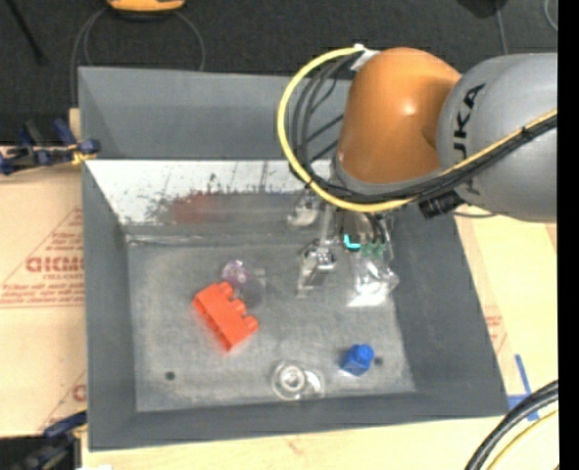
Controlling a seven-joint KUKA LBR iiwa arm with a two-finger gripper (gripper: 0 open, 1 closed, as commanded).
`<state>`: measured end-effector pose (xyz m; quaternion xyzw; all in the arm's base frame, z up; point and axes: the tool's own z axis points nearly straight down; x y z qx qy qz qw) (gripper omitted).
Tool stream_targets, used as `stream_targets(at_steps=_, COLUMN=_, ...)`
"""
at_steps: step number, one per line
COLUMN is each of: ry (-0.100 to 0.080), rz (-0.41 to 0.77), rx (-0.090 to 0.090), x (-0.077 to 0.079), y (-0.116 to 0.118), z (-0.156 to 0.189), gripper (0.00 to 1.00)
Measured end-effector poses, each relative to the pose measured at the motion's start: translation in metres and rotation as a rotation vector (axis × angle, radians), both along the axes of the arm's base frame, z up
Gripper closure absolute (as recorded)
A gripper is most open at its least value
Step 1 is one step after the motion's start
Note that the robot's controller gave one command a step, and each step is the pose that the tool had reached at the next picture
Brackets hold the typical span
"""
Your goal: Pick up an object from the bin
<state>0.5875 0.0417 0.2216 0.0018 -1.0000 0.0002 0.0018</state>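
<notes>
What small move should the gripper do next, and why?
Probably a slight shift to centre on the clear plastic piece. The gripper looks open, and that piece lies by one finger, not between both; the orange block lies farther away.

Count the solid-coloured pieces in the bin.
2: an orange block left of centre and a small blue piece at front right. The arm may hide more beneath it.

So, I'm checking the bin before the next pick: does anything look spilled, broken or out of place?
Nothing stands out. The orange block, the blue piece and the clear ring lie apart on the floor of the bin, none visibly broken. The gripper hangs over a clear piece at the right.
</notes>
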Motion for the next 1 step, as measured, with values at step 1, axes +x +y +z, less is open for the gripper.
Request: stream_targets(at_steps=1, ry=-0.012, rz=0.259, rx=0.000, x=0.0374, y=-0.0856, z=-0.1381, gripper=0.00)
